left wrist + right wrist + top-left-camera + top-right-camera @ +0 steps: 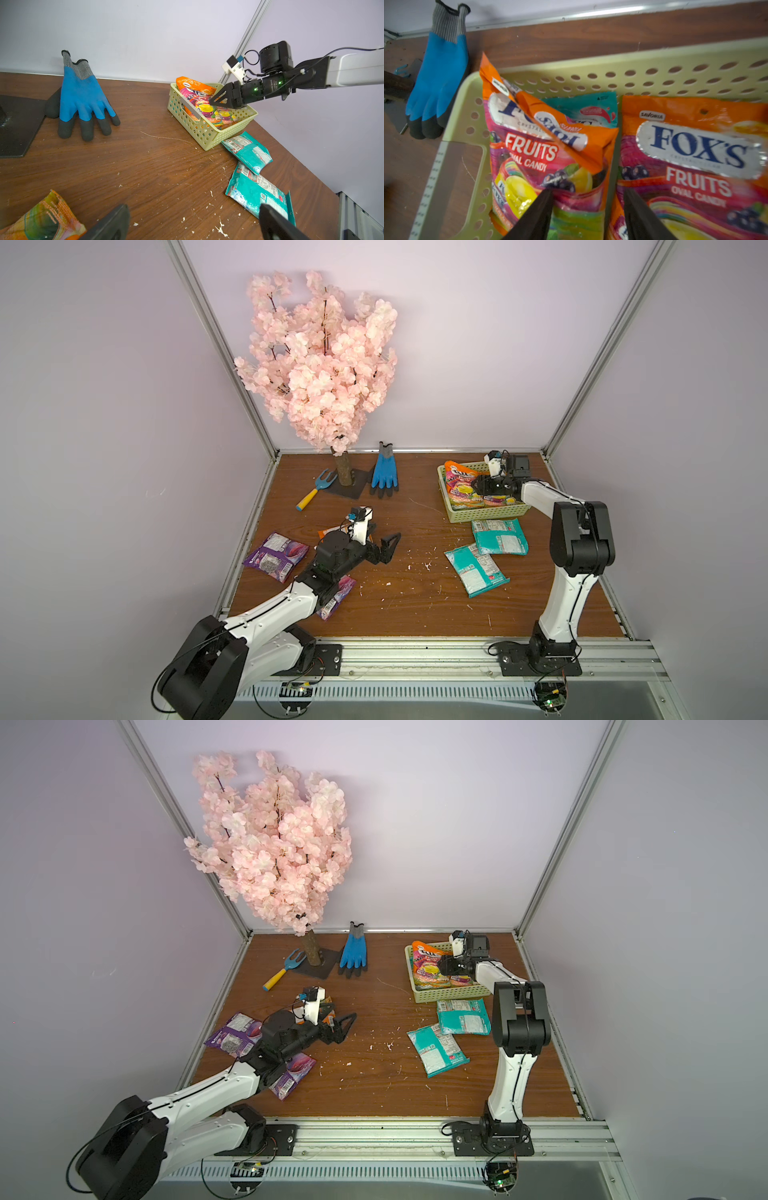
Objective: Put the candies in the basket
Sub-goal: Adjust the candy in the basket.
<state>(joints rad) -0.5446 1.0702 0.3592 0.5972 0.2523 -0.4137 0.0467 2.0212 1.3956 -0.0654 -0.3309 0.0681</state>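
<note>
Black fingers (538, 214) of my right hand (587, 193) stand apart, empty, just above orange candies (550, 158) in the basket (454, 112). Left hand (193, 207) gapes empty; teal packets (251, 187) ahead look light, crinkly, slippery: I'd pinch an edge seam.

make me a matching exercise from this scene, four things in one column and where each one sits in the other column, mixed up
Things
1 blue glove
2 teal packets
3 purple packets
4 garden fork

Places
a on the table, just in front of the basket
b beside the tree trunk, on the side away from the basket
c between the tree trunk and the basket
d beside and under the left arm

Pairs: 1-c, 2-a, 3-d, 4-b
</note>
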